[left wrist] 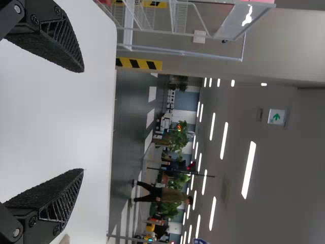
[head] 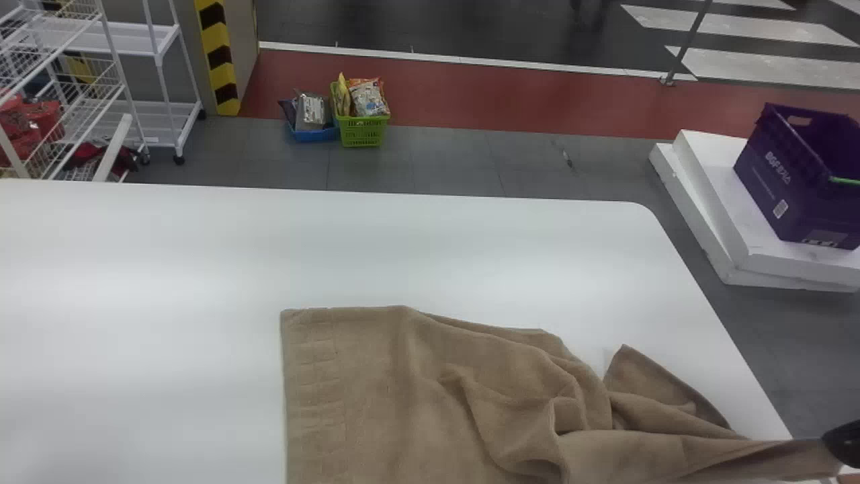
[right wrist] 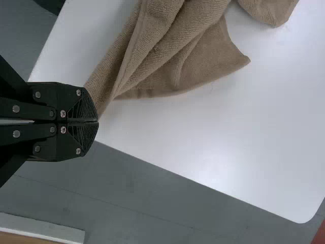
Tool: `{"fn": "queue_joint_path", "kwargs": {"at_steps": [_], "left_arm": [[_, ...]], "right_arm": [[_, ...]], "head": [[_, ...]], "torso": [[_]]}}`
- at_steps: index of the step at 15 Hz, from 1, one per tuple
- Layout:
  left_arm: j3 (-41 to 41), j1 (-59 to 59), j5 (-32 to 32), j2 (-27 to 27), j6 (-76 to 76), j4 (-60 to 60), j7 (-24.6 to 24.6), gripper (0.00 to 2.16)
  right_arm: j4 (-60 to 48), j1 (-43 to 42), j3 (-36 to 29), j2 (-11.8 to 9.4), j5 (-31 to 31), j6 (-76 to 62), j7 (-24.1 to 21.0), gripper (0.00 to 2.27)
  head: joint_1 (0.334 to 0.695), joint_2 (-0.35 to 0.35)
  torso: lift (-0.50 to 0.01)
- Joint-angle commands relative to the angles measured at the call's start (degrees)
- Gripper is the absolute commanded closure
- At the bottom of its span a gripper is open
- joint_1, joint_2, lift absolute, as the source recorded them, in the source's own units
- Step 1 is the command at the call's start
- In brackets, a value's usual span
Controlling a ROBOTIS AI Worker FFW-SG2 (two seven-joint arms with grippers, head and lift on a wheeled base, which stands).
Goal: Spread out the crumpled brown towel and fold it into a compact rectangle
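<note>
one gripper (head: 836,442) (the right) pinches the towel (head: 376,396)

Large indoor hall, partly shop-like; exact use can't tell. Shop side: white wire racks (head: 127,37), one on castors, red packs (head: 41,121) on shelf; green basket (head: 363,132) and blue basket (head: 314,136) of packaged goods on floor. Hall side: grey tiles (head: 443,161), red floor band (head: 504,95), white crossing stripes (head: 752,65) beyond; yellow-black hazard stripes (head: 216,57) on pillar. Left wrist view: rows of strip lights (left wrist: 248,170), green arrow sign (left wrist: 277,116), leafy plants (left wrist: 177,138) farther off.
</note>
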Motion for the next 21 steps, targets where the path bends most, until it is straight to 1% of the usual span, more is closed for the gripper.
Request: {"fn": "queue_joint_path", "kwargs": {"at_steps": [1, 2, 3, 4, 5, 6, 8, 9, 10, 11, 13, 14, 16, 17, 19, 21], "left_arm": [[0.2, 0.0, 0.0, -0.1, 0.0, 0.1, 0.0, 0.12], [0.2, 0.0, 0.0, -0.1, 0.0, 0.2, 0.0, 0.12], [0.1, 0.0, 0.0, -0.1, 0.0, 0.2, 0.0, 0.12], [-0.1, -0.1, 0.0, -0.1, 0.0, 0.3, 0.2, 0.12], [-0.4, -0.1, -0.1, -0.1, 0.0, 0.3, 0.2, 0.12], [-0.6, -0.2, -0.3, -0.1, 0.0, 0.3, 0.3, 0.12], [-0.7, -0.5, -0.4, -0.1, 0.0, 0.7, 0.3, 0.12], [-0.7, -0.5, -0.3, -0.1, 0.0, 0.7, 0.1, 0.12], [-0.7, -0.5, -0.6, -0.1, 0.0, 0.6, -0.4, 0.12], [-0.5, -0.5, -2.6, -0.1, 0.0, 0.5, -2.1, 0.12], [0.2, -0.5, -7.0, -0.1, -1.8, 0.7, -6.9, 0.13], [0.5, -0.5, -8.4, -0.1, -2.5, 0.9, -8.9, 0.13], [0.8, -0.3, -9.1, -0.1, -6.3, 1.3, -9.1, 0.13], [0.3, -0.2, -9.4, -0.1, -7.9, 1.4, -9.1, 0.13], [-0.1, -0.2, -9.4, -0.1, -7.9, 1.6, -9.0, 0.13], [-0.9, -0.2, -10.3, -0.1, -7.9, 1.5, -8.5, 0.14]], "right_arm": [[-2.2, 5.1, 0.2, 0.7, 0.7, -4.6, 0.5, 0.33], [-3.3, 7.4, 0.5, 1.9, 2.1, -7.1, 0.5, 0.18], [-4.6, 8.0, 0.0, 3.9, 3.4, -8.5, 0.5, 0.09], [-5.0, 7.6, -1.5, 5.9, 2.8, -10.3, 0.5, 0.08], [-5.0, 4.7, -4.9, 7.8, -1.7, -8.3, 0.5, 0.09], [-4.5, 2.3, -7.8, 7.8, -7.0, -3.2, 0.5, 0.09], [-2.9, -3.9, -12.0, 7.6, -17.3, 11.9, 0.5, 0.09], [-2.1, -6.7, -13.3, 7.3, -20.5, 18.7, 0.5, 0.09], [-1.8, -8.2, -13.4, 7.2, -21.1, 22.3, 0.5, 0.09], [-1.9, -8.8, -13.2, 7.4, -21.9, 22.6, 0.5, 0.09], [-1.2, -9.3, -13.0, 8.5, -22.0, 18.7, 0.5, 0.1], [0.4, -9.7, -13.2, 8.7, -21.9, 14.9, 0.5, 0.1], [3.1, -9.3, -13.7, 11.3, -20.3, -1.5, 0.5, 0.1], [4.9, -8.6, -13.8, 11.6, -19.7, -7.5, 0.5, 0.1], [5.7, -6.2, -12.3, 11.6, -18.4, -9.2, 0.5, 0.12], [5.5, -5.4, -9.7, 13.0, -18.4, -9.6, 0.5, 0.14]], "head": [[0.695, -0.145], [0.695, -0.138], [0.695, -0.129], [0.695, -0.12], [0.695, -0.103], [0.695, -0.1], [0.695, -0.11], [0.695, -0.115], [0.695, -0.115], [0.695, -0.114], [0.695, -0.12], [0.695, -0.127], [0.695, -0.149], [0.695, -0.152], [0.695, -0.162], [0.695, -0.171]], "torso": [[-0.127], [-0.127], [-0.127], [-0.127], [-0.127], [-0.127], [-0.127], [-0.127], [-0.127], [-0.127], [-0.127], [-0.127], [-0.127], [-0.127], [-0.127], [-0.127]]}}
